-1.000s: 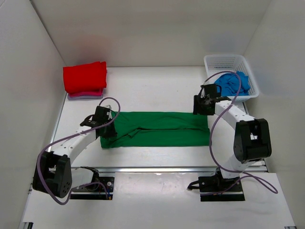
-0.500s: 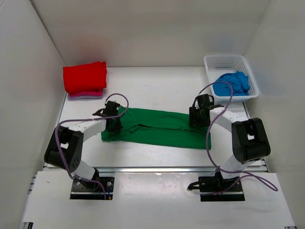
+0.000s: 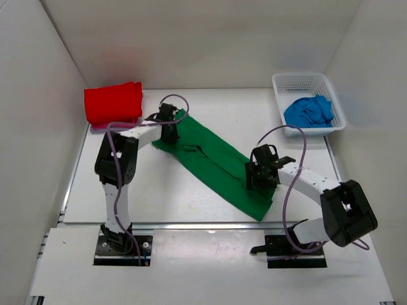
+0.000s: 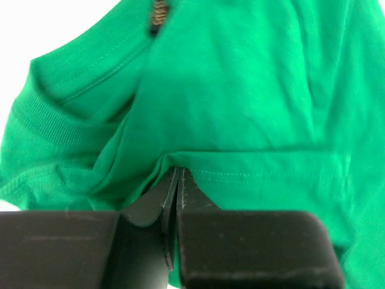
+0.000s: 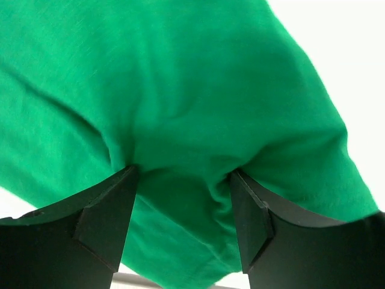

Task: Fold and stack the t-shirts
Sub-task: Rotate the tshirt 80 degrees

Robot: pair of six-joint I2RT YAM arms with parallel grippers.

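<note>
The bright green t-shirt [image 3: 210, 159], folded into a long strip, lies slantwise on the table from the back left to the front right. My left gripper [image 3: 169, 127] is shut on its back-left end; in the left wrist view the fingertips [image 4: 178, 171] pinch a hemmed fold of the green cloth [image 4: 240, 90]. My right gripper [image 3: 257, 178] presses on the front-right end; its fingers [image 5: 111, 211] stand apart with green cloth [image 5: 180, 78] bunched between them. The folded red t-shirt [image 3: 113, 101] rests on the pink one [image 3: 111, 128] at the back left. The blue t-shirt [image 3: 308, 111] lies crumpled in the basket.
The white mesh basket [image 3: 302, 77] stands at the back right corner. White walls close in the table on the left, back and right. The arm bases and a metal rail [image 3: 203, 223] run along the near edge.
The green strip has swung from lying crosswise to a slant. My left gripper carried its end back toward the red stack; my right gripper drew the other end toward the near edge.
</note>
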